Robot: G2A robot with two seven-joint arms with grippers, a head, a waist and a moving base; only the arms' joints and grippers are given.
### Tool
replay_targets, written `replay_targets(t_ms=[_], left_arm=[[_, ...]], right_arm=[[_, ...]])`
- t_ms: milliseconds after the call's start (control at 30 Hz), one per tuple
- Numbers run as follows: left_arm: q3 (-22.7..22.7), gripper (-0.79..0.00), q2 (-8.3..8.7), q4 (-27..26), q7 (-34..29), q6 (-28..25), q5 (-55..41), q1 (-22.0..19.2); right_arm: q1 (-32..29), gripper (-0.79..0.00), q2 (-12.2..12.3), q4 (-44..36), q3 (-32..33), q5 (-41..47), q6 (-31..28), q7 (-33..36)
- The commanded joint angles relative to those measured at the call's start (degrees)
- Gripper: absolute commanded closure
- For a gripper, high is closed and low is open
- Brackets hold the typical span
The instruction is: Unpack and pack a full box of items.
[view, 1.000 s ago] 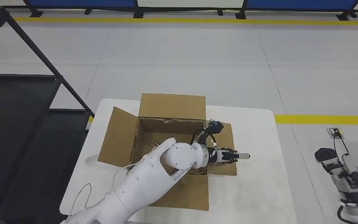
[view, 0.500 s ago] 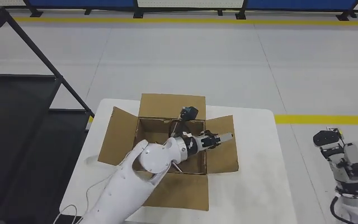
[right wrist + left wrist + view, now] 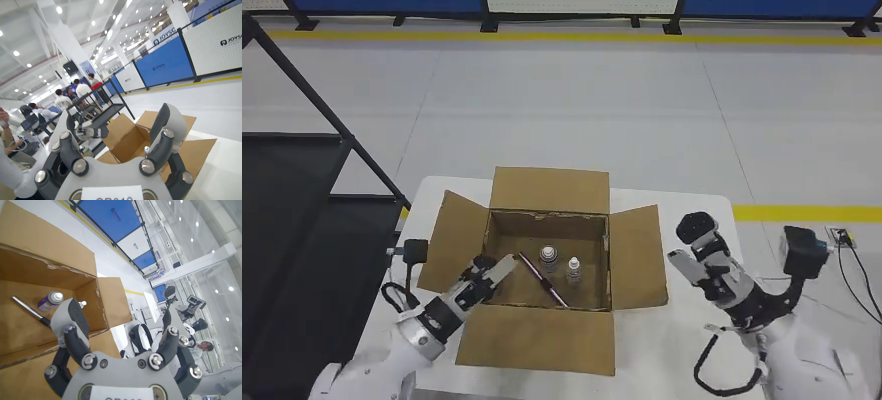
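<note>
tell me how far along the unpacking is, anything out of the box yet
Done: the box has its flaps folded out. In hand: nothing; the left gripper at the box's left front and the right gripper over the table beyond its right flap are both open and bare. Left: the spray can, small bottle and metal rod sit inside the box, so taking out, then repacking, looks wholly ahead.

pale grey floor [image 3: 572,100] crossed by yellow lines [image 3: 542,36], blue and white partition panels [image 3: 164,68], black shelf rack [image 3: 292,260], round ceiling lights [image 3: 59,9] overhead.
</note>
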Motion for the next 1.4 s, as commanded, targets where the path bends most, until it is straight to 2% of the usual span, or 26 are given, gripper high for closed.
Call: replay_targets(t_ms=[0, 100, 133, 567, 633, 700, 833, 1000, 1167, 1367], left_arm=[[-4.5, -0.785, 0.08, -1.5, 1.4, -1.8, -1.6, 5.8], [-8.6, -0.785, -0.01, -2.3, 3.6, -5.2, -4.9, 11.6], [-8.6, -0.785, -0.01, -2.3, 3.6, -5.2, -4.9, 11.6], [-8.6, -0.785, -0.01, -2.3, 3.6, -5.2, -4.9, 11.6], [-8.5, -0.785, -0.02, -2.1, 4.0, -5.0, -6.0, 11.1], [-9.4, -0.785, 0.04, -1.5, 4.4, -4.2, -7.4, 10.3], [-12.8, -0.785, 0.16, -0.3, 4.4, -3.5, -12.1, 9.7], [-17.6, -0.785, 0.19, 0.9, 4.1, -4.7, -18.1, 11.7], [-18.9, -0.785, 0.22, 0.6, 4.1, -5.4, -18.1, 12.5], [-18.9, -0.785, 0.22, 0.6, 4.1, -5.4, -18.1, 12.5]], right_arm=[[2.9, -0.785, -0.3, 1.8, -5.9, -8.3, 2.9, -0.6], [6.1, -0.785, -1.0, 5.7, -13.0, -15.5, 4.3, -2.8], [6.9, -0.785, -1.3, 6.8, -13.9, -16.4, 6.3, -5.0], [7.1, -0.785, -1.2, 6.4, -15.0, -17.9, 5.2, -3.9], [9.2, -0.785, -1.2, 6.7, -17.5, -21.5, 4.9, 0.7], [13.0, -0.785, -1.4, 7.6, -20.6, -23.8, 5.9, 8.1], [23.6, -0.785, -2.5, 12.0, -27.5, -27.1, 10.6, 24.0], [37.2, -0.785, -4.9, 22.9, -36.2, -28.8, 16.8, 39.9], [46.8, -0.785, -7.6, 34.5, -43.1, -25.9, 17.2, 48.3], [52.2, -0.785, -10.3, 44.8, -48.1, -24.2, 18.8, 49.8]])
